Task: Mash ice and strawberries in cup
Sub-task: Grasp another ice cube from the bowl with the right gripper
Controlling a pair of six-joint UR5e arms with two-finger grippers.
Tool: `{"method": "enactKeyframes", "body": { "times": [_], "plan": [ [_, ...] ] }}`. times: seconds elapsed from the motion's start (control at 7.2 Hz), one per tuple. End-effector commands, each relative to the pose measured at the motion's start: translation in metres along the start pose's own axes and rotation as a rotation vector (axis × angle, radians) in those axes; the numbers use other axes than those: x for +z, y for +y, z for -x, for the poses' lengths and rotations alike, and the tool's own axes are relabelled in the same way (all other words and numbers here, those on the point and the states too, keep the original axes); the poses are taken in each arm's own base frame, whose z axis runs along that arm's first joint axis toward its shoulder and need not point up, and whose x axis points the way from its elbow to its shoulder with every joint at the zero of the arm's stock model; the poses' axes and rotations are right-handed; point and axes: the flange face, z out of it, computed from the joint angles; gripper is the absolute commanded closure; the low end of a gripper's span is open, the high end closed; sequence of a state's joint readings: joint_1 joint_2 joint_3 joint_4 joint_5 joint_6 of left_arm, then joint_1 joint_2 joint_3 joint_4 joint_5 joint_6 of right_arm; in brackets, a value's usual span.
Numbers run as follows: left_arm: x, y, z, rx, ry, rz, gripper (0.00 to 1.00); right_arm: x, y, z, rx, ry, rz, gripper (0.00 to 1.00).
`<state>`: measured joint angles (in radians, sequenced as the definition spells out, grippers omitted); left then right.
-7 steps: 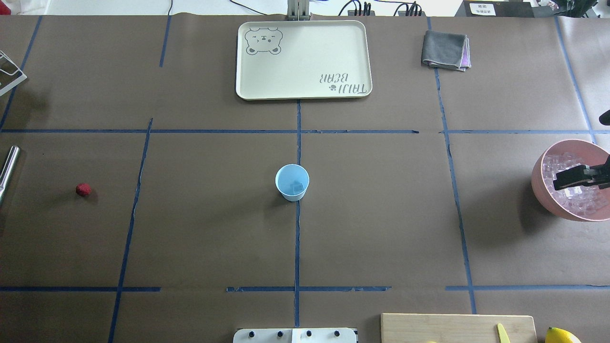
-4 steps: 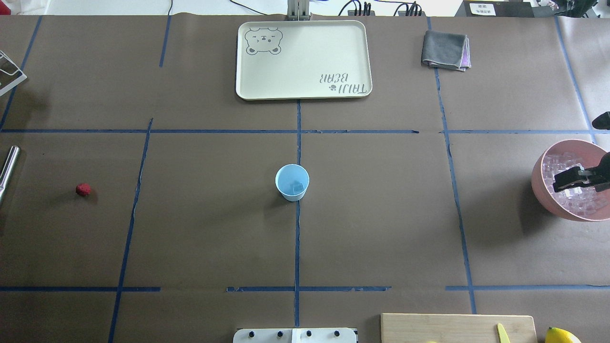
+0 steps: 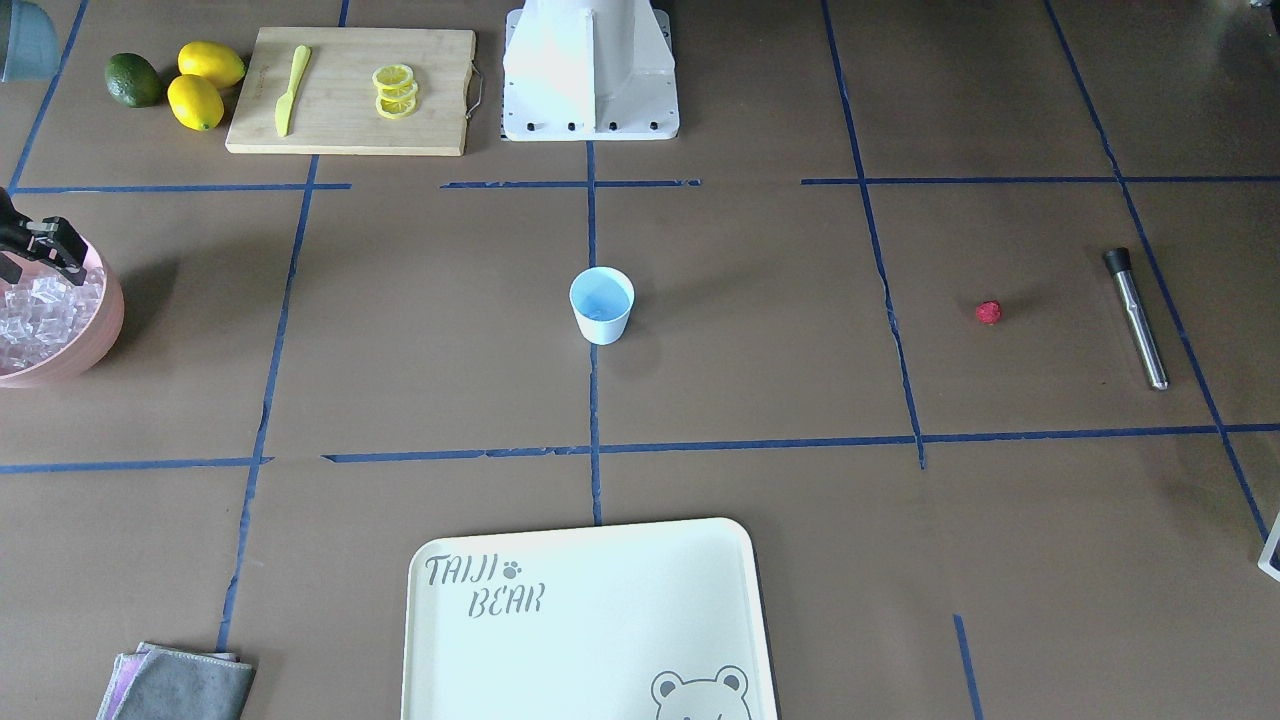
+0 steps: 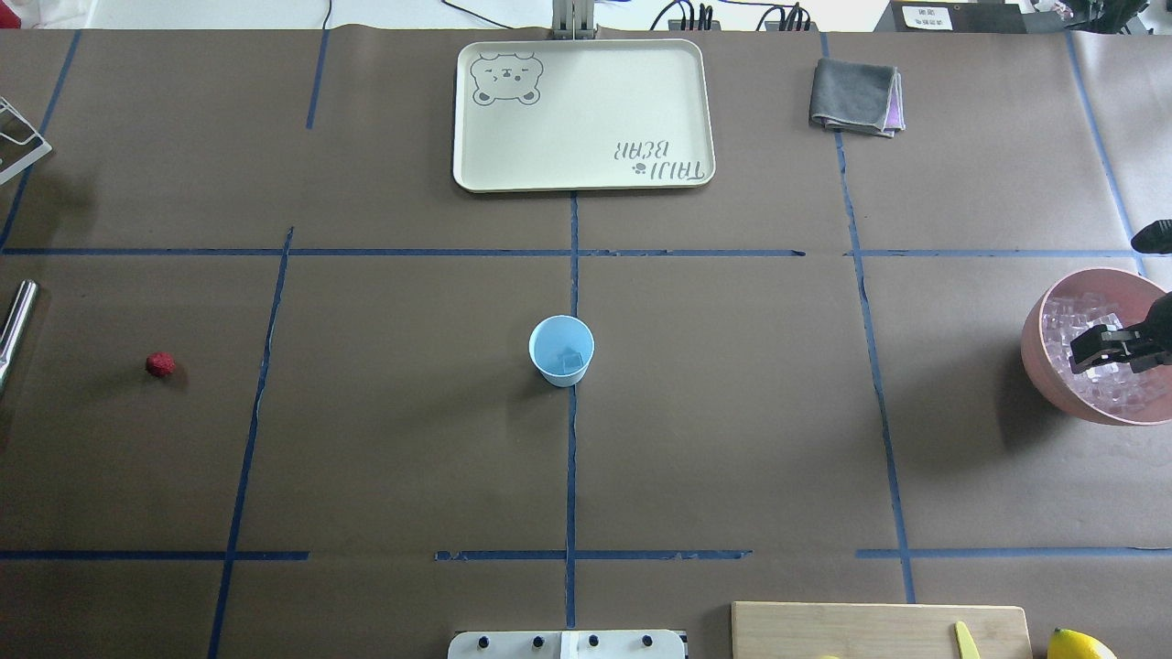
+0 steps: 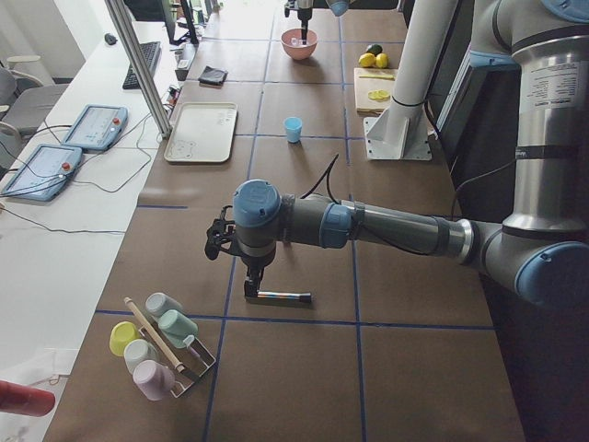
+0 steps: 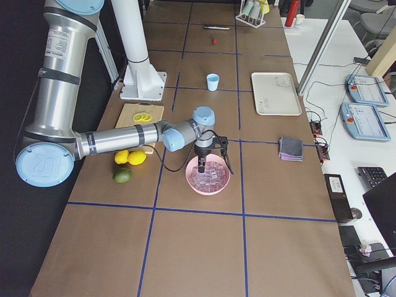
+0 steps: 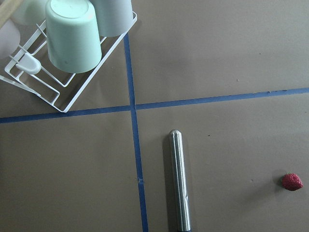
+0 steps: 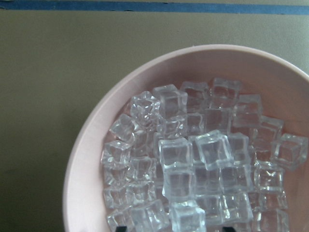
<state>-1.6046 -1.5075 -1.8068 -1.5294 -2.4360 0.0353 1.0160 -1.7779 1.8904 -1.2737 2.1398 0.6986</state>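
Observation:
The light-blue cup (image 4: 561, 351) stands at the table's middle with one ice cube (image 4: 573, 361) inside. Many more ice cubes (image 8: 193, 159) fill the pink bowl (image 4: 1036, 357) at the right edge. My right gripper (image 4: 1085, 352) hangs open just above that ice, with nothing between its fingers. The red strawberry (image 4: 160, 364) lies alone on the table far to the left, also seen in the left wrist view (image 7: 292, 181). My left gripper (image 5: 250, 293) hovers over a steel muddler (image 7: 178, 183); whether it is open or shut I cannot tell.
A cream tray (image 4: 476, 137) and a folded grey cloth (image 4: 856, 94) lie at the far side. A cutting board (image 3: 350, 125) with a yellow knife and lemon slices, two lemons and a lime sit near the robot's base. A rack of cups (image 7: 72, 43) stands at the left end.
My right gripper has shifted a little toward the table's right edge over the bowl and looks lower over the ice. Cup and strawberry have not moved.

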Motion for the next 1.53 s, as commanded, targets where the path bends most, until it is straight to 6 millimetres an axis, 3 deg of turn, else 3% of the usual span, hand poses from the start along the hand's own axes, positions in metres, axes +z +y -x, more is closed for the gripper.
{"method": "enactKeyframes", "body": {
  "times": [0.0,0.42,0.69,0.97,1.11,1.25,1.39],
  "plan": [
    [-0.006,0.002,-0.007,0.010,-0.001,-0.011,0.00,0.013,-0.002,-0.011,-0.009,0.022,0.017,0.29],
    [-0.007,0.001,-0.009,0.002,0.001,-0.012,0.00,0.013,-0.002,-0.010,-0.008,0.017,0.018,0.37],
    [-0.007,0.002,-0.008,0.001,0.001,-0.011,0.00,0.012,-0.001,-0.009,-0.007,0.013,0.020,0.94],
    [-0.007,0.002,-0.009,-0.002,0.001,-0.008,0.00,0.008,-0.002,-0.007,-0.012,0.007,0.012,1.00],
    [-0.008,0.001,-0.009,-0.001,0.001,-0.009,0.00,-0.019,-0.008,-0.013,0.020,-0.017,-0.024,1.00],
    [-0.008,0.001,-0.009,-0.001,0.001,-0.009,0.00,-0.059,-0.011,-0.028,0.090,-0.077,-0.040,1.00],
    [-0.008,0.001,-0.009,-0.003,0.001,-0.009,0.00,-0.093,-0.008,-0.022,0.105,-0.102,-0.051,1.00]
  ]
}}
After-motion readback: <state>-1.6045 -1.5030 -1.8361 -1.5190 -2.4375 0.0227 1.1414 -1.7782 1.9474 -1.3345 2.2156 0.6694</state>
